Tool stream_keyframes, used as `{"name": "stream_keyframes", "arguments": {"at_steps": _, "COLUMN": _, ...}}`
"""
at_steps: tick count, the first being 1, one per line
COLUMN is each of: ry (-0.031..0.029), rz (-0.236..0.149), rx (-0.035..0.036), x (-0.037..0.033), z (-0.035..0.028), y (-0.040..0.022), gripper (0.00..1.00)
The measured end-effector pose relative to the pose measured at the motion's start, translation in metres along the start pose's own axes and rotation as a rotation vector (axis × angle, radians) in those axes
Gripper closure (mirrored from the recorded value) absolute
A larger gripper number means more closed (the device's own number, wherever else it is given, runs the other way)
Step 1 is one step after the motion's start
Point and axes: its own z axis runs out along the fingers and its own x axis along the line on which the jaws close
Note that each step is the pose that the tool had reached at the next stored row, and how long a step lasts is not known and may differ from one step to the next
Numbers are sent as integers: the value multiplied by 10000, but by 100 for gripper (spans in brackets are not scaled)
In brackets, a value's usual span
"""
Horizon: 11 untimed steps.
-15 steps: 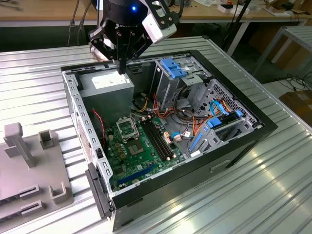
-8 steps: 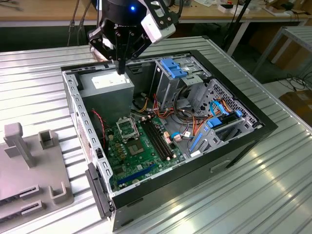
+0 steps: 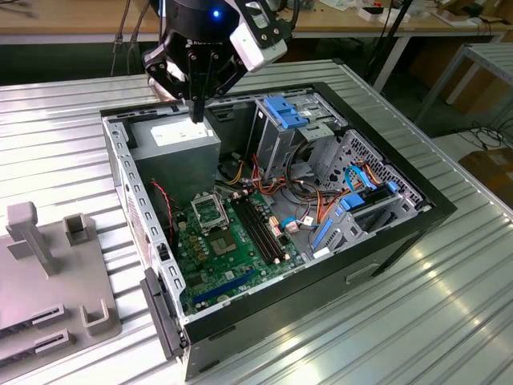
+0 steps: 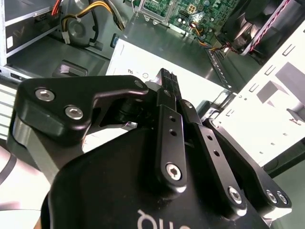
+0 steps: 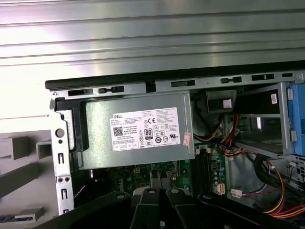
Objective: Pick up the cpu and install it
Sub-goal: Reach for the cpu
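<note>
my claw (image 3: 196,103) hangs point down, its fingers (image 4: 167,83) pressed together, just above the grey power supply (image 3: 176,148) in the rear corner of the open computer case (image 3: 120,176). the white label (image 5: 145,129) on that box faces up at me. i cannot tell where the cpu lies, nor which way it points.

past the power supply sits the green motherboard (image 3: 224,257), with the square metal-framed socket (image 3: 210,212) showing a dark centre and the long black memory slots (image 3: 260,228) running beside it. further on stand the blue-clipped drive cage (image 3: 288,112) and a tangle of coloured cables (image 3: 321,200). the case rests on a ribbed metal table (image 3: 64,136), and a grey fixture (image 3: 48,281) lies close beside it at the exterior view's left.
</note>
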Motion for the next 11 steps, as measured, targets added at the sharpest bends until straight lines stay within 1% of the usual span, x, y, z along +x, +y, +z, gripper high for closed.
{"name": "stream_keyframes", "arguments": {"at_steps": 11, "ry": 6, "rz": 1, "rx": 0, "x": 29, "z": 1, "y": -2, "gripper": 89}}
